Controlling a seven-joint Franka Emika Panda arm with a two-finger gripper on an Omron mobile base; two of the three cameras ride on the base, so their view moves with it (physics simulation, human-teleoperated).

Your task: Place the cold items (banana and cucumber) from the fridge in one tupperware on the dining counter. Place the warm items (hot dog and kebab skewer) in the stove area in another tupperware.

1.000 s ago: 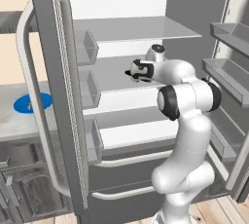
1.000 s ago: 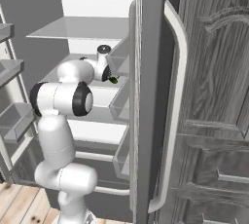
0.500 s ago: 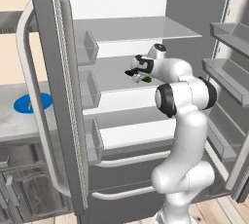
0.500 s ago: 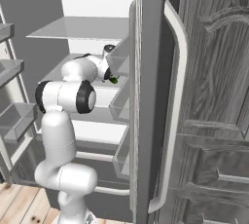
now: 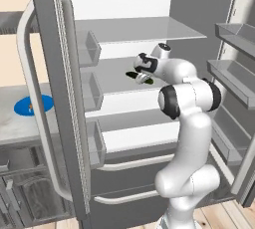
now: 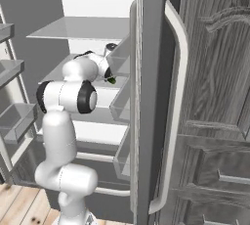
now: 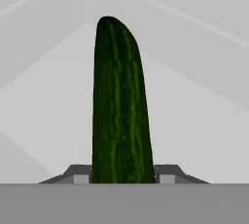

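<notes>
Reaching into the open fridge (image 5: 124, 39), the arm in the left base view puts its end effector (image 5: 141, 76) low over the middle shelf (image 5: 117, 73), where the dark green cucumber (image 5: 133, 75) lies flat just beneath the fingers. From the right base view the hand is tucked behind the door bins (image 6: 122, 101), with only a small green end of the cucumber (image 6: 112, 79) peeping out below the end effector (image 6: 109, 76), close to the fridge door's edge. In the hand view the cucumber (image 7: 119, 106) runs straight away from the camera between the two finger tips (image 7: 78, 173), which sit tight against its sides with no gap on either flank, so the end effector appears clenched on the cucumber, though whether the grip is fully settled cannot be told. Doing this step well probably means letting the squeeze finish before lifting, since the hold looks to be near the middle but the long body may droop or swivel. A short straight lift off the shelf, then a slow withdrawal clear of the door bins, should keep it from knocking loose.
</notes>
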